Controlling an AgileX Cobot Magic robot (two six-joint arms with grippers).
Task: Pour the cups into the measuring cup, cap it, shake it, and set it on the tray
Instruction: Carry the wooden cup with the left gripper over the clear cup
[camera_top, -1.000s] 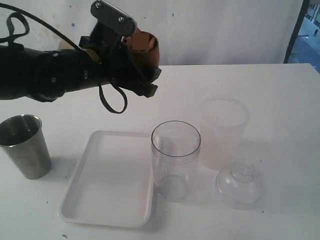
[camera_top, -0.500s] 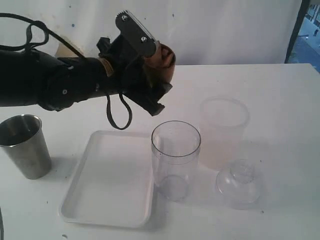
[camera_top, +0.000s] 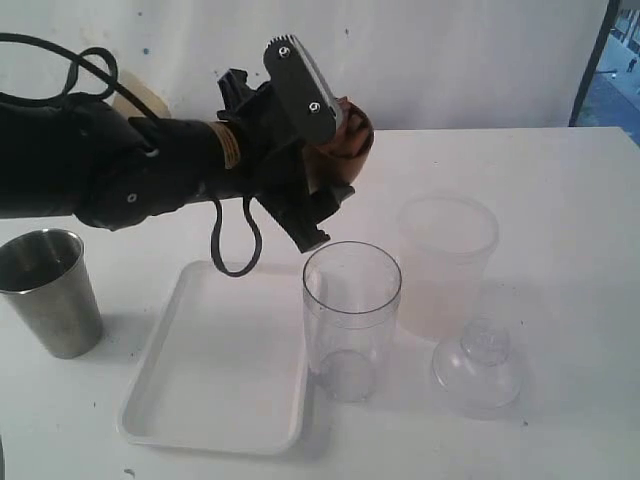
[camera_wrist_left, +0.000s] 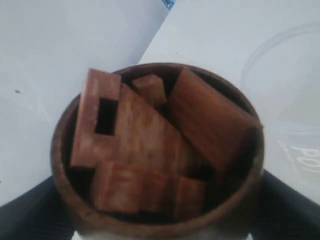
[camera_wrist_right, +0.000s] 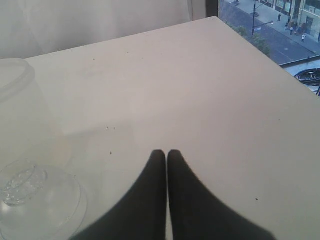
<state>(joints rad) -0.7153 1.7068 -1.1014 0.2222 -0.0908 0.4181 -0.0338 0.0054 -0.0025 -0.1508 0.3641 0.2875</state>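
Overhead, wooden cup (camera_top: 348, 138) hangs clear above the measuring cup (camera_top: 351, 318).

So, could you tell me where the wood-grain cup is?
Exterior view, upper middle: the wood-grain cup is held in the air by the left gripper, just above the measuring cup.

Raised exterior view and right wrist view share the lid (camera_top: 478, 365).

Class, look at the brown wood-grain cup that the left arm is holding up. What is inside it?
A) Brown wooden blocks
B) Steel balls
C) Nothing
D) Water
A: the left wrist view looks into the wood-grain cup and shows it packed with brown wooden blocks.
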